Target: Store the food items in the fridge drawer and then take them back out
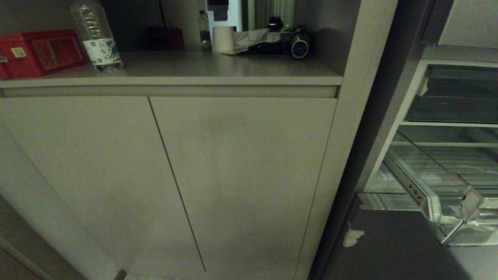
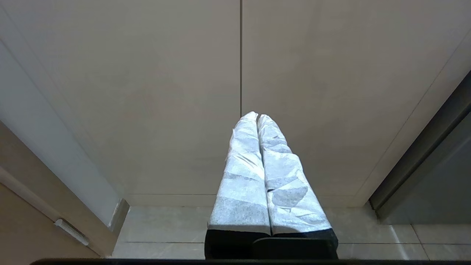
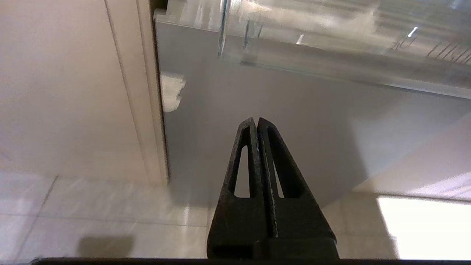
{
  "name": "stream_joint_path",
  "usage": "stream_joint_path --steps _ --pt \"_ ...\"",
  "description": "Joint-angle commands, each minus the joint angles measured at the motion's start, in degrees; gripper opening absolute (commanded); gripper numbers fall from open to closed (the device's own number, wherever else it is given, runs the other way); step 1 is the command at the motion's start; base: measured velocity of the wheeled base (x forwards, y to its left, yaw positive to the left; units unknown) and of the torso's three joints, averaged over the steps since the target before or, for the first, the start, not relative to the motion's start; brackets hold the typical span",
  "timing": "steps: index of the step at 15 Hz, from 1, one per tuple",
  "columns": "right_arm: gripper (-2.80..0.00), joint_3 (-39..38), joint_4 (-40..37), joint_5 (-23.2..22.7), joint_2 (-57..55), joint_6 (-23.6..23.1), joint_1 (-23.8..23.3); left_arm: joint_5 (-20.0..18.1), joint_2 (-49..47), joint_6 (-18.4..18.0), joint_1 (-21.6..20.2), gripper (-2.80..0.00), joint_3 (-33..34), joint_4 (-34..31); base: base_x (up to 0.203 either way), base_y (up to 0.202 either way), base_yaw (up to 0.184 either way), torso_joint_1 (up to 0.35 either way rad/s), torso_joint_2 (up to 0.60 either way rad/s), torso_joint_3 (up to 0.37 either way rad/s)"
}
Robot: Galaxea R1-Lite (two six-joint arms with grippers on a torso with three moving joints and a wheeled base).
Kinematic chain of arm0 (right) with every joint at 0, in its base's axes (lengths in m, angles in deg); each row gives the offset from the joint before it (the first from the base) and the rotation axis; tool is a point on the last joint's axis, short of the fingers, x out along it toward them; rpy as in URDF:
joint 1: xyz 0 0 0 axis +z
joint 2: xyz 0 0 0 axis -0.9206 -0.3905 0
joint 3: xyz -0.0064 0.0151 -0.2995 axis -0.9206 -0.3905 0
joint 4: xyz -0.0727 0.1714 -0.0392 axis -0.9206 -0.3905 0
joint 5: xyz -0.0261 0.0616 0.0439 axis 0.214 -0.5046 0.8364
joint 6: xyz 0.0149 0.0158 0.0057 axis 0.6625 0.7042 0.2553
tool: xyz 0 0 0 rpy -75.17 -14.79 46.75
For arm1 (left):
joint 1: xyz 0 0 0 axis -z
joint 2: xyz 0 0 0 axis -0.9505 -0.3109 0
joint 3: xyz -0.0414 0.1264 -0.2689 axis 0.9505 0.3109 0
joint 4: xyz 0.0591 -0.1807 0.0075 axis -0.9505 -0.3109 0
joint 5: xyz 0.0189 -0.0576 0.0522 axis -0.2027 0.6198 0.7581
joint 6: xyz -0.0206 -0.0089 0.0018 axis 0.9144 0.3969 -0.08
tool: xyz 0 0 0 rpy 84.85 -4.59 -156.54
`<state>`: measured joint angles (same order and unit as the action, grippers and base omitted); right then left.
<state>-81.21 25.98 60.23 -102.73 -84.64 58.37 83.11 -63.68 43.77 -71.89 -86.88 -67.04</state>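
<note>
At the far right of the head view the fridge drawer (image 1: pixel 435 182) stood pulled out of the open fridge (image 1: pixel 447 93), clear front wall and corner jutting into the aisle, ribbed floor visible through the plastic. No food item showed in any view; the drawer's contents could not be told from the part in frame. Grey lower fridge panel (image 1: pixel 389 249) ran flat below the drawer, with a torn scrap of pale tape (image 1: pixel 353 236) near its left edge.

Left of the fridge: tall cabinet side panel (image 1: pixel 350 128), then two flush cabinet doors (image 1: pixel 241 182) split by a thin seam, no handles protruding. Countertop (image 1: pixel 218 70) lip overhung the doors slightly.

Neither arm appeared in the head view. Only the wrist views showed them:
- left gripper (image 2: pixel 257 116), fingers wrapped in pale cloth, pressed together, holding nothing, pointed at the cabinet door seam with tiled floor (image 2: pixel 165 228) below. Open room all round it.
- right gripper (image 3: pixel 256 119), bare black fingers closed tip to tip, empty, low in front of the grey fridge panel, under the drawer's clear front edge (image 3: pixel 331 59) and apart from it. Cabinet corner post sat just beside on one side.

Head view alone showed the counter clutter: red box (image 1: pixel 39 52) with a label too small to read, clear plastic bottle (image 1: pixel 97 39) with a white-and-blue printed label, unreadable, paper roll (image 1: pixel 223 39), small black appliance (image 1: pixel 299 44).
</note>
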Motion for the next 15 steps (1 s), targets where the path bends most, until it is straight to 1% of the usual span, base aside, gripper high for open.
stream_joint_path --steps 1,3,4,5,7,8,9,11,12,15 --pt "-2.80 -2.2 0.0 0.3 -0.5 0.2 0.9 0.0 0.0 0.0 0.0 -2.80 0.0 0.0 0.000 0.000 0.000 0.000 0.00 0.000" --pt "-2.80 -2.2 0.1 0.0 -1.1 0.0 1.4 0.0 0.0 0.0 0.0 -2.80 0.0 0.0 0.000 0.000 0.000 0.000 0.00 0.000" --pt "-2.80 -2.2 0.1 0.0 -0.4 0.2 2.9 0.0 0.0 0.0 0.0 -2.80 0.0 0.0 0.000 0.000 0.000 0.000 0.00 0.000" --pt "-2.80 -2.2 0.0 0.2 0.1 1.4 4.1 0.0 0.0 0.0 0.0 -2.80 0.0 0.0 0.000 0.000 0.000 0.000 0.00 0.000" --pt "-2.80 -2.2 0.0 0.3 0.1 2.6 4.2 0.0 0.0 0.0 0.0 -2.80 0.0 0.0 0.000 0.000 0.000 0.000 0.00 0.000" --pt "-2.80 -2.2 -0.1 0.2 0.2 2.2 4.2 0.0 0.0 0.0 0.0 -2.80 0.0 0.0 0.000 0.000 0.000 0.000 0.00 0.000" --pt "-2.80 -2.3 0.0 0.1 0.8 1.8 5.1 0.0 0.0 0.0 0.0 -2.80 0.0 0.0 0.000 0.000 0.000 0.000 0.00 0.000" --pt "-2.80 -2.2 0.0 0.0 2.3 1.3 8.8 0.0 0.0 0.0 0.0 -2.80 0.0 0.0 0.000 0.000 0.000 0.000 0.00 0.000" --pt "-2.80 -2.2 0.0 0.0 3.5 1.7 8.9 0.0 0.0 0.0 0.0 -2.80 0.0 0.0 0.000 0.000 0.000 0.000 0.00 0.000" --pt "-2.80 -2.2 0.0 0.2 12.2 2.5 8.8 0.0 0.0 0.0 0.0 -2.80 0.0 0.0 0.000 0.000 0.000 0.000 0.00 0.000"
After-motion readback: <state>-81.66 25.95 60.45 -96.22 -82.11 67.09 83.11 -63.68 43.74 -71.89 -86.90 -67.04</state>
